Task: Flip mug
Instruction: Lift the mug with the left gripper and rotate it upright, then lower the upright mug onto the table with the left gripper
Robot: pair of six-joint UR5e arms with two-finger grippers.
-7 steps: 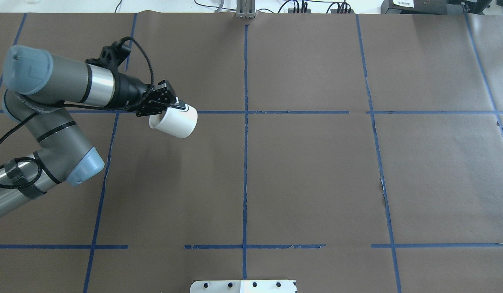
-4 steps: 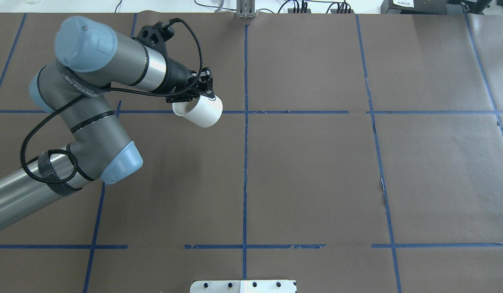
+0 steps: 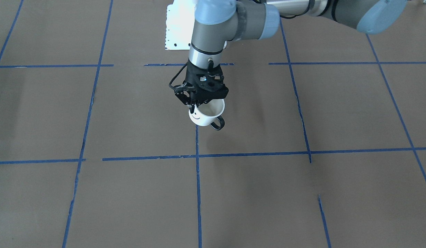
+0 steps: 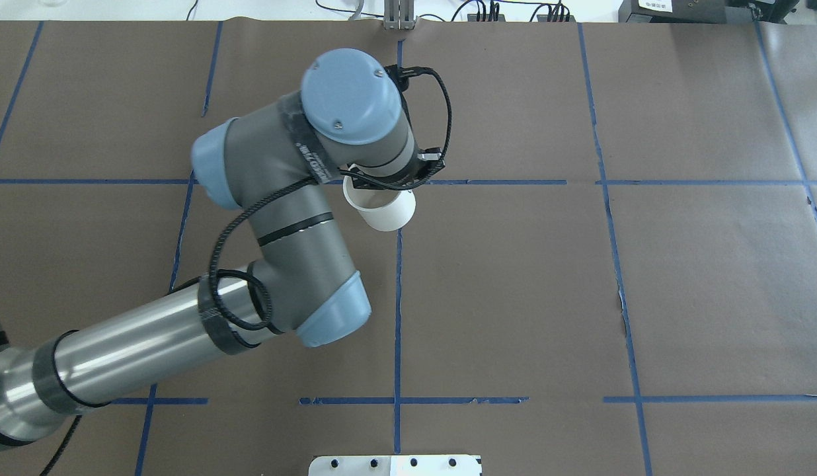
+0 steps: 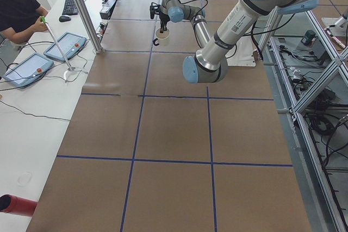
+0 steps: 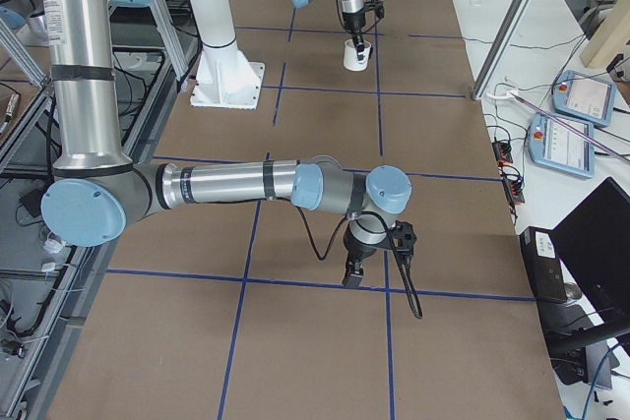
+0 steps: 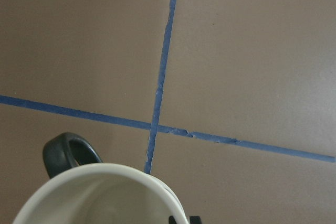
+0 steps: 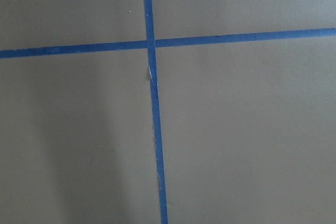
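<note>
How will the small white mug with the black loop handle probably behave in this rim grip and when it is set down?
The small white mug looks rigid, so the rim pinch by the left gripper should not deform it. Held at one side of the rim only, it may swing or slip. Mouth up and squat, it should probably stand steadily.

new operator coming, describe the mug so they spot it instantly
On the brown, blue-taped table, follow the left arm to its tool. It holds a small white mug by the rim; the black handle and drawn smiley mark it.
</note>
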